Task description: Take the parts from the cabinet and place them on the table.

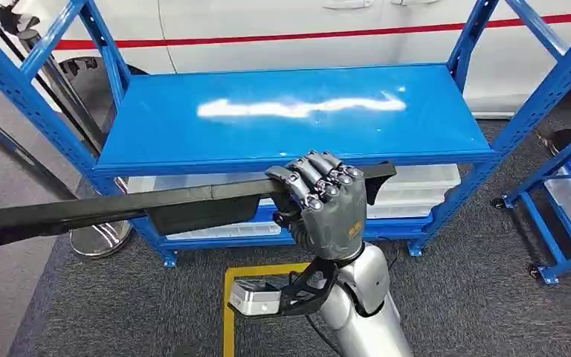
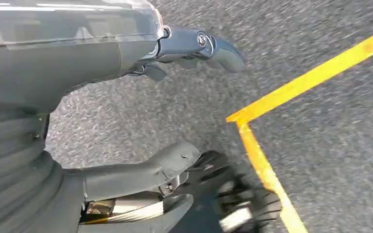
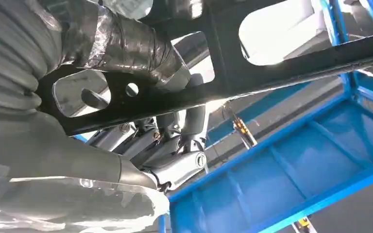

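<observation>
Right hand [image 1: 327, 204], nearest the head camera, is clenched around a long black part [image 1: 119, 210], fingers wrapped over its upper edge. Part lies roughly level in front of the blue cabinet [image 1: 290, 111], below its top shelf. Left hand [image 2: 126, 165] hangs over grey floor [image 2: 320, 145] beside yellow tape [image 2: 291, 92], fingers apart, holding nothing.

Yellow floor tape [image 1: 228, 312] on grey carpet [image 1: 476, 297]; white bins [image 1: 416, 190].
</observation>
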